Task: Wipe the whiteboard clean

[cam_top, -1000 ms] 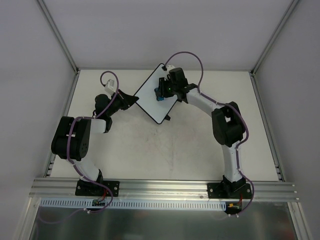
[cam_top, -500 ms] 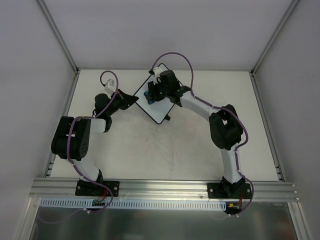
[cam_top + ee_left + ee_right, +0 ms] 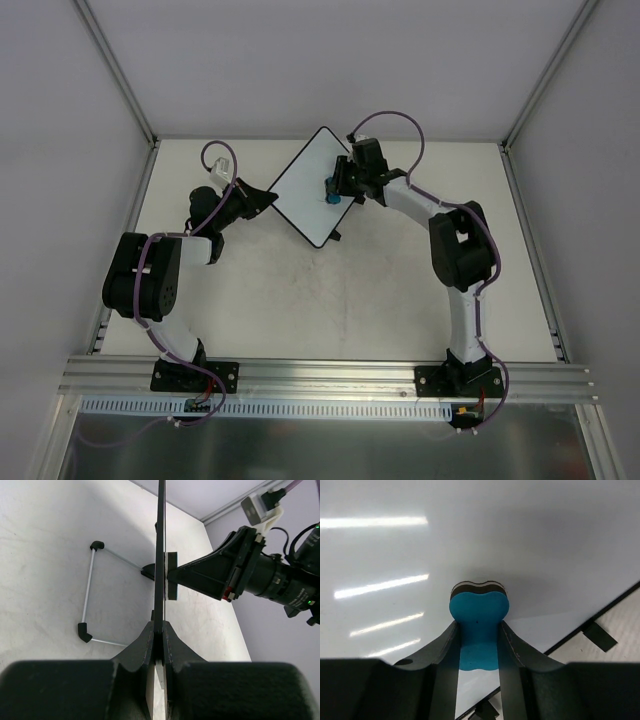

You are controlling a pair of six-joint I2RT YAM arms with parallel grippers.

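The whiteboard [image 3: 308, 192] is a white board with a thin black rim, turned like a diamond at the back of the table. My left gripper [image 3: 268, 197] is shut on its left corner; in the left wrist view the board [image 3: 161, 555] shows edge-on between the closed jaws of the left gripper [image 3: 161, 630]. My right gripper [image 3: 337, 187] is shut on a blue eraser [image 3: 331, 196] pressed against the board near its right edge. In the right wrist view the eraser [image 3: 479, 625] sits between the fingers of the right gripper [image 3: 479, 630] against the white board face [image 3: 470, 540].
A thin metal stand frame with black corner pieces [image 3: 90, 597] is behind the board, hidden by it in the top view. The board's black tabs [image 3: 600, 635] jut from its lower right edge. Metal enclosure posts [image 3: 120, 75] rise at the back corners.
My right gripper swept the eraser left across the board, then back right to near the board's right edge. The left gripper and the board have stayed put.
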